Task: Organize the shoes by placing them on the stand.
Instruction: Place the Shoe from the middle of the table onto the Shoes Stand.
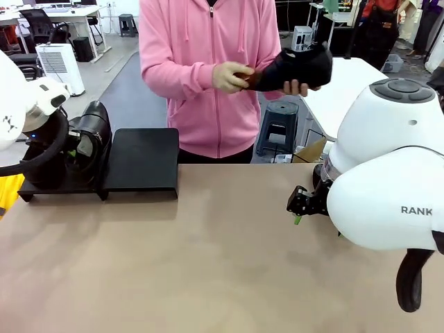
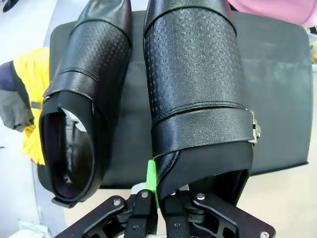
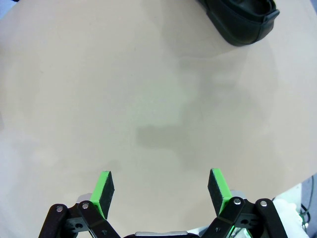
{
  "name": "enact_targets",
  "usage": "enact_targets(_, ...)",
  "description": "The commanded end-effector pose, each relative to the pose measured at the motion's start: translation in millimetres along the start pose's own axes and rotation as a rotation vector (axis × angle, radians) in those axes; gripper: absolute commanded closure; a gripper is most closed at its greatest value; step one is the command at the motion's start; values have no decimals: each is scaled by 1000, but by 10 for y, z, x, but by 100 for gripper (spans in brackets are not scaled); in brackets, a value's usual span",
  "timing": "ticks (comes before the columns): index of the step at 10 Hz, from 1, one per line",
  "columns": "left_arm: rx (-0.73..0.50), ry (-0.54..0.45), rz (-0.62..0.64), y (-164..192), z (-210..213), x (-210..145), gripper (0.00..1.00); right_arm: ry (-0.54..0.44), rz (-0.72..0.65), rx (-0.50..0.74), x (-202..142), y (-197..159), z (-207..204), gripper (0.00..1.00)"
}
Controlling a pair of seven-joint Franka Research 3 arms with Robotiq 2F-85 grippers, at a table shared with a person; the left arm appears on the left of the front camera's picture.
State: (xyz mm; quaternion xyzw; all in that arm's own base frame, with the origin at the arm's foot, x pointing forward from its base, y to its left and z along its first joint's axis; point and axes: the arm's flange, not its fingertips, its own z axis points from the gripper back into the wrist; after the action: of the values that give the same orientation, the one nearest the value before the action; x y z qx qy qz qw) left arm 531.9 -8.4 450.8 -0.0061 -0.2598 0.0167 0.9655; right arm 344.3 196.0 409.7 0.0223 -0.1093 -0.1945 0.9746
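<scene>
Left fingers [image 2: 151,181] clamped on the heel of a shoe [image 2: 195,84] over the stand [image 2: 277,99].
Its long axis runs straight up-frame, at an angle to the neighbouring shoe [image 2: 84,99]; right fingers [image 3: 104,191] stand apart.

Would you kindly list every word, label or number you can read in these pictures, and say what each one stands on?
"RANK": grey letters on the white casing of the right arm, front view; the word looks cut short.
shoes: embossed pattern and a buckle, no readable print.
stand: plain black, no text.
</scene>
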Motion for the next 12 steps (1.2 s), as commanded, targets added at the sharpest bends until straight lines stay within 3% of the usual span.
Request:
enact_targets(1, 23, -18, 18, 19, 5, 92, 100, -1, 13, 7, 3, 9, 6, 0)
enact_targets(12, 60, -8, 26, 54, -336, 159, 100, -1, 13, 7, 3, 9, 6, 0)
